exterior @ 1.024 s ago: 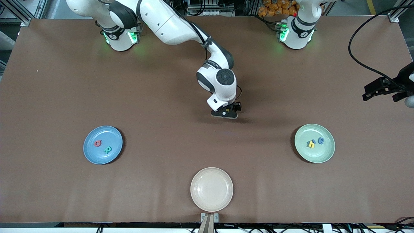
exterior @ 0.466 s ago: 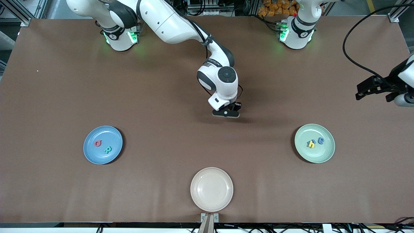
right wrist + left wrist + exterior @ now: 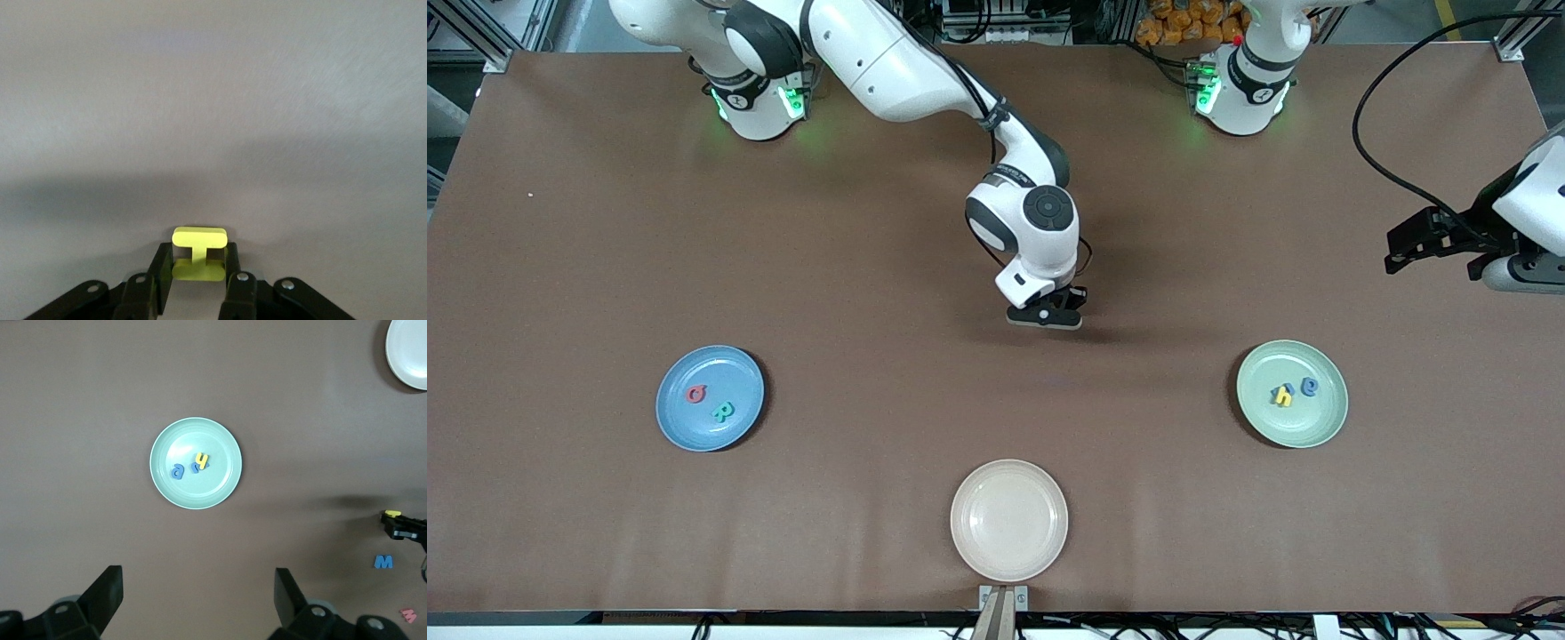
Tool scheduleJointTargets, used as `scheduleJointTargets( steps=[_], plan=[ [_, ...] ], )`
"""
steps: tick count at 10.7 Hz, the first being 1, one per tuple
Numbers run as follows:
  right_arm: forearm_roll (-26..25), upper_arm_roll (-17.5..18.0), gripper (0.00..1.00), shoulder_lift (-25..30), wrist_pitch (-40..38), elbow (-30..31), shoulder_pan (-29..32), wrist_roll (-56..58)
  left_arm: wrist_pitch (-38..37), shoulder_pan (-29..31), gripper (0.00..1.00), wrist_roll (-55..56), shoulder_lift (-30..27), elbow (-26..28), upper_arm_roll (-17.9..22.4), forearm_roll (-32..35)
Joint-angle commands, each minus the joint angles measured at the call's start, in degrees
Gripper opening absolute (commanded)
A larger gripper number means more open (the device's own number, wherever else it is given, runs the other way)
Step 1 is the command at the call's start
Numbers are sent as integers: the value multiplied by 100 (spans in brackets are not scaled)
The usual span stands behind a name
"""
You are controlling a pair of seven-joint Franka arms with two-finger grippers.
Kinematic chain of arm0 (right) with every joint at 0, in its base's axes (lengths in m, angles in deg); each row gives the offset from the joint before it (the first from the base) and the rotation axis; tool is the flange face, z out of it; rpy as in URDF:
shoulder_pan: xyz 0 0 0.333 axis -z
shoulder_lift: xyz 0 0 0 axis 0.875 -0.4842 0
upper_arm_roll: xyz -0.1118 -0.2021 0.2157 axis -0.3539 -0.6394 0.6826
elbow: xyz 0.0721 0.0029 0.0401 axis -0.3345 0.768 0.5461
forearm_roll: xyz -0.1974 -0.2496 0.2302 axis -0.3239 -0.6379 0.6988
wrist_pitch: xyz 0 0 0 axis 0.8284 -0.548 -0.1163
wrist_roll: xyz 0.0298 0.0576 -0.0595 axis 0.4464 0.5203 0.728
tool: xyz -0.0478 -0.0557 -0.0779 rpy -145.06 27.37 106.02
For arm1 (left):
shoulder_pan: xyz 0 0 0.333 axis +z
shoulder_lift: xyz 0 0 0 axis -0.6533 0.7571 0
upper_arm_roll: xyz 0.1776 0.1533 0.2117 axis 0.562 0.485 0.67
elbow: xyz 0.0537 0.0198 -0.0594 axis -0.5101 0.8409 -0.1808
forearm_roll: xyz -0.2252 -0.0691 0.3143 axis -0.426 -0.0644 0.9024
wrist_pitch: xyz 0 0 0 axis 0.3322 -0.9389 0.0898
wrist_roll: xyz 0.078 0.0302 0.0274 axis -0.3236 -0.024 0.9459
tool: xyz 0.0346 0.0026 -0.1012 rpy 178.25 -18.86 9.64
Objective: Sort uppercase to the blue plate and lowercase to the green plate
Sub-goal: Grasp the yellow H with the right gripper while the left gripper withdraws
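The front view looks down from high across the table (image 3: 871,267); the left wrist view hangs overhead, sharing the green plate (image 3: 1291,394) (seemingly from well above) — the right wrist view sits close over bare tabletop.

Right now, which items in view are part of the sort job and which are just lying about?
Job: blue plate with red Q, teal R; green plate with yellow h, blue e; yellow H in shut right end effector over mid-table; blue W, red w on table; left end effector open, waiting over table's end.
Lying about: cream plate.

Bare table (image 3: 871,293) between right gripper (image 3: 1047,317) and blue plate (image 3: 671,418) — only cream plate (image 3: 969,542) nearby, nearer the camera.
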Motion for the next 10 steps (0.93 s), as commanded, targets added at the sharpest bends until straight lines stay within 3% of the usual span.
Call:
scheduleJointTargets(
  steps=[1,4,8,10],
  plan=[
    [23,24,0,570,-417,129,301,496,-49,-61,100,64,-108,91,29,-57],
    [15,24,0,1011,-1014,357,740,1357,-119,-262,100,510,-82,117,-85,-118],
    [-29,50,0,2080,-1043,1691,1732,3244,-129,-307,100,1386,85,555,-691,-820],
    [-29,50,0,2513,-1043,2263,2242,4168,168,-491,100,1977,85,941,-1042,-786]
  ],
)
